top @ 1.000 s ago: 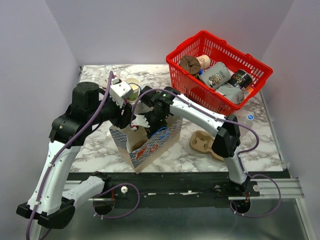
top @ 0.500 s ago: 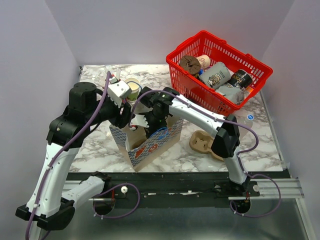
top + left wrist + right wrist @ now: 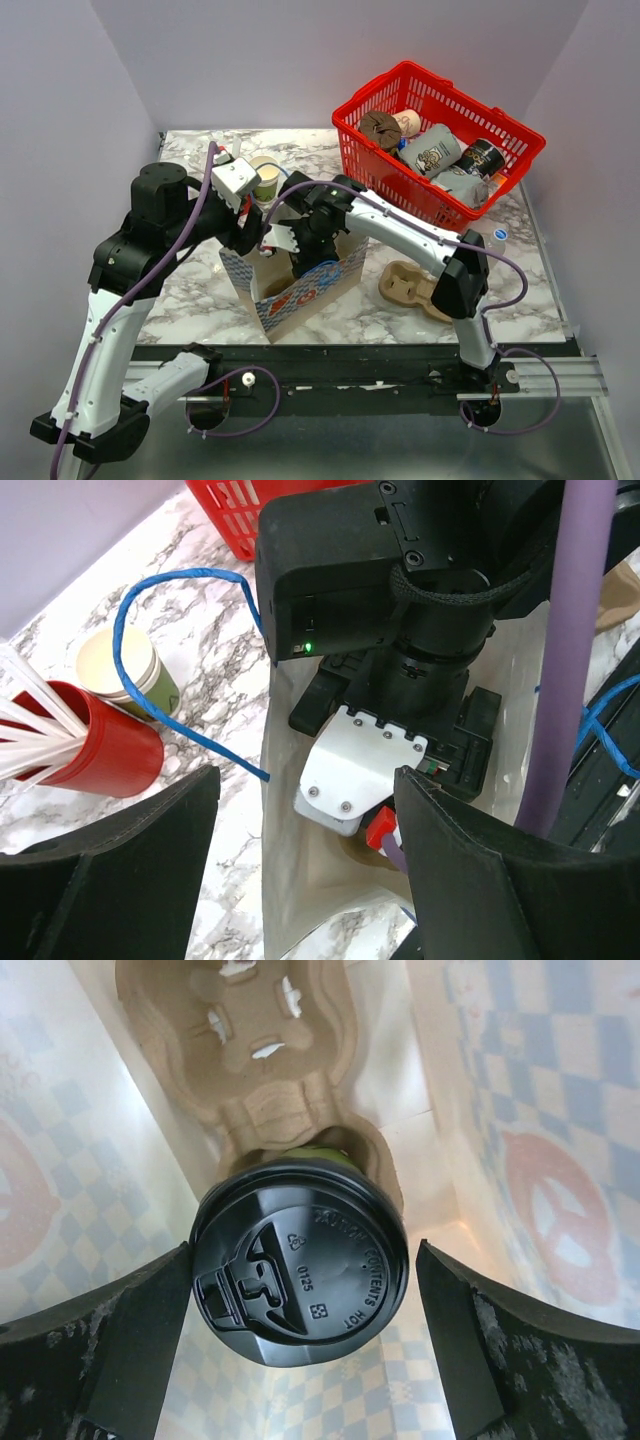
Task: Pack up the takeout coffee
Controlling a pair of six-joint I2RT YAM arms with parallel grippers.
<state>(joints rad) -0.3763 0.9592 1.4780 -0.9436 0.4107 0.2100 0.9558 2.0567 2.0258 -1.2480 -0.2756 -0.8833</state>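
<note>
- The takeout coffee (image 3: 300, 1275) stands upright at the bottom of the paper bag (image 3: 300, 295). It sits in one hole of a brown cup tray (image 3: 250, 1040), and its black lid faces up.
- The right hand (image 3: 303, 1252) is down inside the bag, right above the lid. Its two fingers (image 3: 120, 1350) are spread wide, one on each side of the lid. It looks let go, not squeezing the cup.
- So the cup lies straight below this hand. The cup's long way runs up and down, and so does the reach of the hand.
- The right arm is much nearer to the cup. I think the packing is almost done, and this hand only needs to rise straight up.
- The bag walls are close on both sides. A slanted lift could bump them or tip the cup.
- The left hand (image 3: 300, 810) hangs over the bag's mouth with its fingers wide apart and nothing in them. It is near the right arm's way out.
- A blue string (image 3: 190, 580) loops at the bag's top edge and could catch.
- On the bench (image 3: 370, 315), behind the bag, are a red cup (image 3: 95, 750) with white sticks in it and an open paper cup (image 3: 120, 665).
- A red basket (image 3: 432, 70) and another tray (image 3: 405, 285) are well off to the right.
</note>
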